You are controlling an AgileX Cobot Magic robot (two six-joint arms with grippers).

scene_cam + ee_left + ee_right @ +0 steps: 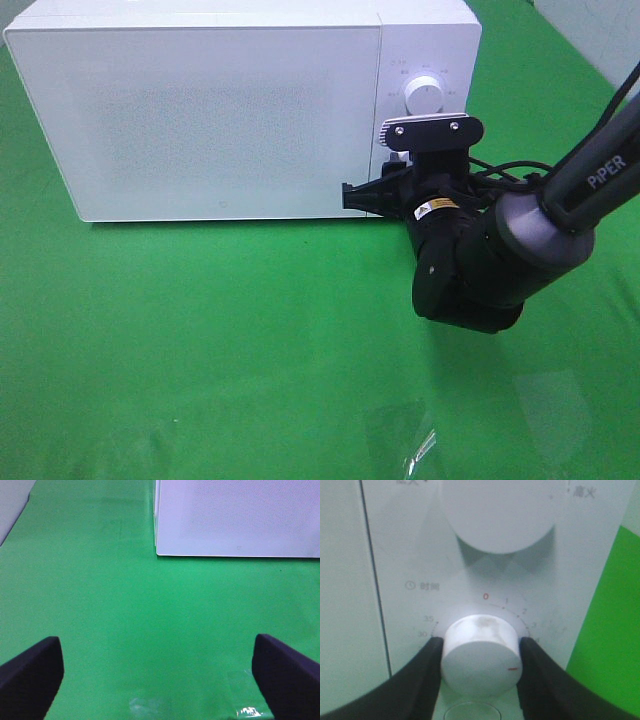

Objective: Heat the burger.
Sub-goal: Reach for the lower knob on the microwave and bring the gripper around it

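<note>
Burger: not in any of my views, so I couldn't tell where it sat. The door of the boxy white microwave oven [200, 110] was shut flush and its frosted front showed nothing inside.

My right claw [480, 652] was closed on the round white plastic timer knob [477, 647]. One black finger [427, 665] pressed on each side of it, both touching the rim. The knob's face carried a short red line [511, 669] near its edge, close to the finger on the side of the printed 2 and 3. The scale around the knob read 0, 1, 2, 3 in one direction and 35, 30 in the other. A second, larger white round knob [497, 515] sat just above it on the same control panel, untouched. From the high camera, my right arm came in from the right side. Its wrist was level with the panel, and the black fingers pointed at the oven front, covering the timer knob.

My left claw [160, 680] was spread wide and held nothing. It hung over the flat green cloth [100, 605], well apart from the oven, with the oven's front corner ahead of it. A small glossy scrap of clear film [245, 710] lay on the cloth near one finger.
</note>
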